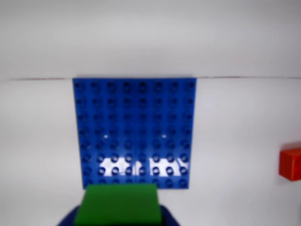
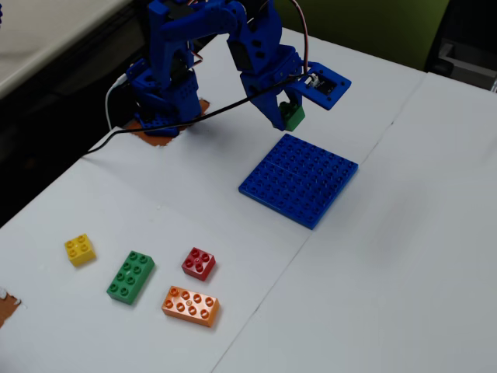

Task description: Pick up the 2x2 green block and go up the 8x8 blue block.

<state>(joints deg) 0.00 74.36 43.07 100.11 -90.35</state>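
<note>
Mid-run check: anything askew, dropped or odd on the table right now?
Nothing stands out. The gripper holds the 2x2 green block above the near edge of the 8x8 blue block, which lies flat. The remaining bricks sit upright, apart from each other.

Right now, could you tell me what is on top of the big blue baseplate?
Only bare studs show on the blue baseplate; no brick rests on it. The claw holds the small green block just off its near edge. The block's underside is hidden.
</note>
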